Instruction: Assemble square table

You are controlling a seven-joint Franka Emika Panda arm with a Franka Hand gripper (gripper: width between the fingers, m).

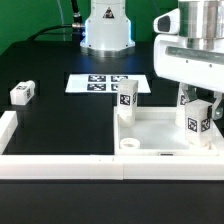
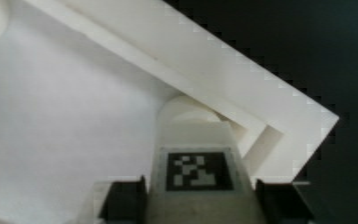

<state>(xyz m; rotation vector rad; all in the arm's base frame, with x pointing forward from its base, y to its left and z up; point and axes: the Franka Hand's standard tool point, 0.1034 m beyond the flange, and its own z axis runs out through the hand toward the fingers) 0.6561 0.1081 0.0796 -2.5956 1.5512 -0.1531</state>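
Note:
The white square tabletop [image 1: 160, 132] lies rim-up at the front of the exterior view's right. One tagged white leg [image 1: 126, 97] stands upright at its far left corner. My gripper [image 1: 197, 104] hangs over the tabletop's right corner and is shut on a second tagged leg [image 1: 198, 122], held upright. In the wrist view that leg [image 2: 197, 165] sits between my dark fingers [image 2: 126, 200], over the tabletop's floor [image 2: 69, 110] beside the angled rim [image 2: 247, 85]. The leg's lower end and the socket beneath it are hidden. A third leg [image 1: 22, 93] lies loose on the black table on the exterior view's left.
The marker board [image 1: 100, 83] lies flat behind the tabletop, in front of the arm's white base [image 1: 106, 30]. Long white border walls run along the front edge [image 1: 60, 165] and up the left side [image 1: 7, 128].

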